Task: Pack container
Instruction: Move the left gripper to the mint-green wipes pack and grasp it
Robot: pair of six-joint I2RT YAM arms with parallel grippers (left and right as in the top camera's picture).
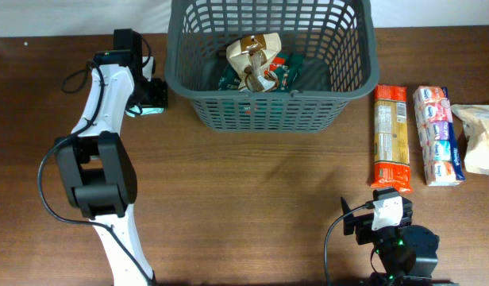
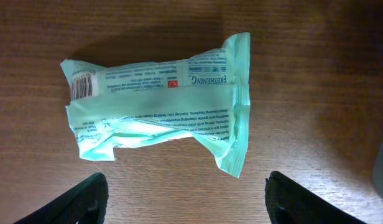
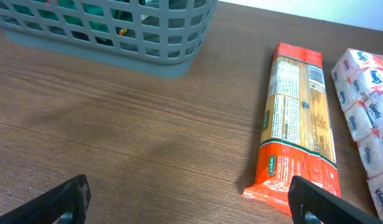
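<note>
The dark grey lattice basket (image 1: 272, 103) stands at the back centre and holds a beige-and-brown packet (image 1: 256, 59) and dark green packets (image 1: 286, 71). My left gripper (image 1: 153, 97) is just left of the basket. In the left wrist view it is open (image 2: 188, 202) and empty, hovering above a mint-green packet (image 2: 160, 102) that lies flat on the table just beyond the fingertips. My right gripper (image 1: 385, 199) is at the front right. It is open (image 3: 191, 199) and empty, with its right finger close to the near end of an orange spaghetti packet (image 3: 297, 124).
Right of the basket lie the spaghetti packet (image 1: 390, 135), a pack of tissues (image 1: 439, 135) and a beige bag (image 1: 479, 139) at the table's right edge. The basket's corner (image 3: 117, 31) shows in the right wrist view.
</note>
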